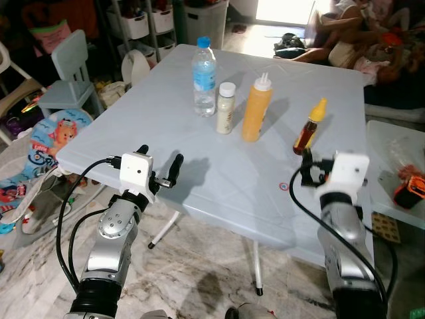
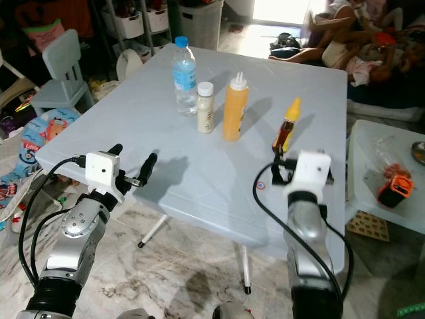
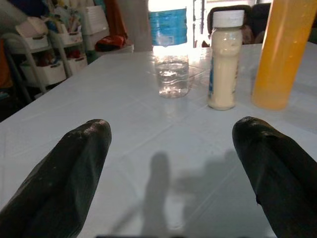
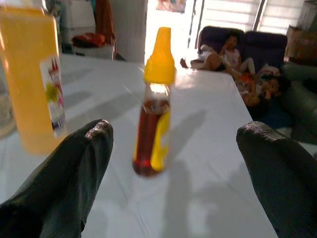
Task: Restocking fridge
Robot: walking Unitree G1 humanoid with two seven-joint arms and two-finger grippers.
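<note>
On a pale blue table (image 1: pixel 166 126) stand a clear water bottle with a blue cap (image 1: pixel 204 78), a small cream bottle with a white cap (image 1: pixel 226 107), a tall orange squeeze bottle (image 1: pixel 255 109) and a small dark sauce bottle with a yellow spout (image 1: pixel 310 127). My left gripper (image 1: pixel 159 167) is open over the table's near left part, well short of the bottles. My right gripper (image 1: pixel 307 167) is open just in front of the dark sauce bottle (image 4: pixel 154 120), which stands between its fingers' line of sight, untouched.
A pale blue child's chair (image 1: pixel 68 76) and a colourful baby bouncer (image 1: pixel 40 149) stand left of the table. Storage bins (image 1: pixel 206 20) line the back. People sit on a sofa (image 1: pixel 358 33) behind. A white side table (image 1: pixel 398 166) with an orange object (image 1: pixel 409 189) is at the right.
</note>
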